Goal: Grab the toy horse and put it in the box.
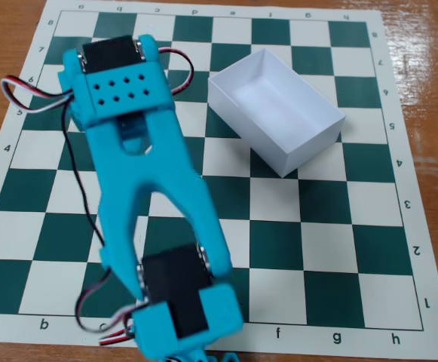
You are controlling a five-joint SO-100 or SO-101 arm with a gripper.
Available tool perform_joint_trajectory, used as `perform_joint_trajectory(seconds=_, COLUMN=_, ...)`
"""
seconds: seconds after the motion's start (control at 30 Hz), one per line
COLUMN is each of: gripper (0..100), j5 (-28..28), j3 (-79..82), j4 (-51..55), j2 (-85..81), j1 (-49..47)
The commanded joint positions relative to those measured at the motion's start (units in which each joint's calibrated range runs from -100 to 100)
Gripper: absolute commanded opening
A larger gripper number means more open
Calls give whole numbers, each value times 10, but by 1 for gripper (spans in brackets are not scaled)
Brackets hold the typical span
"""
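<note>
the gripper cannot be made out in the fixed view: it is hidden beneath the turquoise 3d-printed plastic arm (139,188), so whether it is released or clenched cannot be told. the arm is stretched from the bottom edge of the picture at 6 o'clock up toward 11 o'clock. a black servo motor (175,290) is seated in the near joint, and a second black servo (110,51) is seated at the far end, above a turquoise plate pierced with two rows of small holes (117,92). red, white and black wires (24,96) are looped out at 9 o'clock of the far end, and more are hung beside the near joint.

the small white-grey toy horse is not seen anywhere; the squares at 10 o'clock are covered by the arm, so its place cannot be told.

the white rectangular cardboard box (310,145), open at the top with low walls, is set at an angle at about 1 o'clock from the picture's centre, apart from the arm, and nothing is seen inside it.

everything is carried on a green-and-white chessboard mat (324,249) laid on a brown wooden worktop (430,83).
</note>
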Motion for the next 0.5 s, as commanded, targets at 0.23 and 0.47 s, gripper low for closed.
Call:
perform_joint_trajectory(seconds=0.23, gripper=45, j5=-2, j3=-340, j4=40, j2=314, j1=-15)
perform_joint_trajectory(seconds=0.47, gripper=45, j5=-7, j3=-711, j4=178, j2=549, j1=-48)
